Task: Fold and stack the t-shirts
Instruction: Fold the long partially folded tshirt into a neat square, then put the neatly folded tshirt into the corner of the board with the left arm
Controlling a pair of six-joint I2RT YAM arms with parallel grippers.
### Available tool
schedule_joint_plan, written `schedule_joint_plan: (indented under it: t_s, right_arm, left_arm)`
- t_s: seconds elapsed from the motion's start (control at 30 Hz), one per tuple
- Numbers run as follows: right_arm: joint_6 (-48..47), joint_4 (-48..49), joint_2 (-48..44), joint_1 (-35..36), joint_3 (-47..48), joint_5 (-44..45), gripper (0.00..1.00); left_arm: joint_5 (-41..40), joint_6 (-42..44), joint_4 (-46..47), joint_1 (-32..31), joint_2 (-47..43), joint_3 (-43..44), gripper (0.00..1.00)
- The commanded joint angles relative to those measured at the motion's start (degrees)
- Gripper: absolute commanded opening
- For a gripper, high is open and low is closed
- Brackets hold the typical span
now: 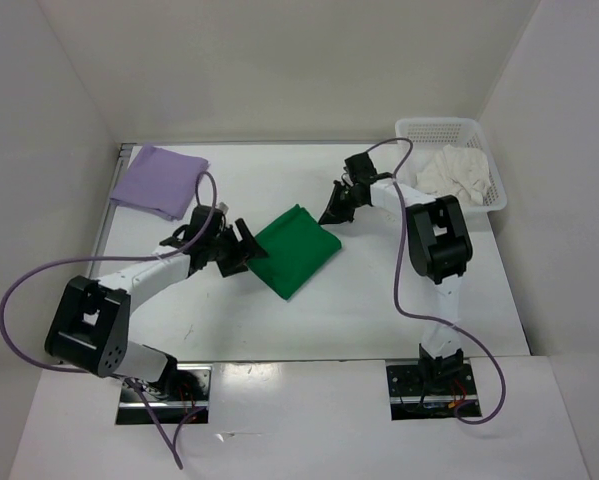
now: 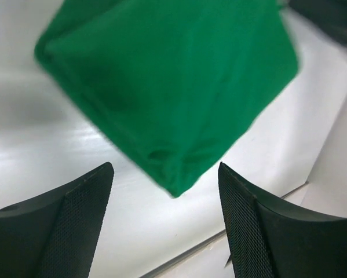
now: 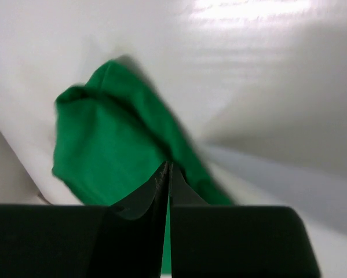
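Middle shirt [image 1: 295, 250] lies between corner shirt [image 1: 159, 180] and basket [image 1: 434, 127].

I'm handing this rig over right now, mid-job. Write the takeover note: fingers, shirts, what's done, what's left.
The left gripper is open and empty, with a corner of the green shirt just ahead of its fingers.
The right gripper is shut by that shirt's far corner, with no cloth visibly pinched.
The purple shirt lies folded at the far left of the table.
The green shirt lies folded mid-table, apart from the purple one.
The white shirt is crumpled in the basket, far right.
Done: two shirts folded.
Left: stack them, then take out, fold and stack the white shirt.
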Motion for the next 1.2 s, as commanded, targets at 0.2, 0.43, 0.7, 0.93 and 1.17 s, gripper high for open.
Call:
schedule_joint_plan:
  t_s: [0.2,0.43,0.7,0.93,1.17]
  right_arm:
    - [1.9,6.8,-12.1,4.8,-7.0,-1.4,0.06]
    - [1.4,8.7,0.0,7.0,-2.0,-7.5,0.06]
    - [4.2,13.1,7.6,7.0,1.1,-12.0,0.01]
    - [0.9,4.3,-4.7,7.0,3.8,-7.3,0.38]
    - [2.7,5.5,-22.6,-0.2,-9.6,-8.4,0.50]
  left_arm:
    - [6.7,-1.7,7.8,-0.6,8.5,-3.6,0.83]
    - [7.2,-3.7,10.5,-0.6,14.0,-2.6,0.72]
    - [4.8,-4.3,11.1,-0.6,14.0,-3.9,0.50]
    - [1.1,-3.8,11.1,0.0,16.1,1.5,0.41]
    - [-2.8,-1.2,8.3,0.0,17.9,12.5,0.28]
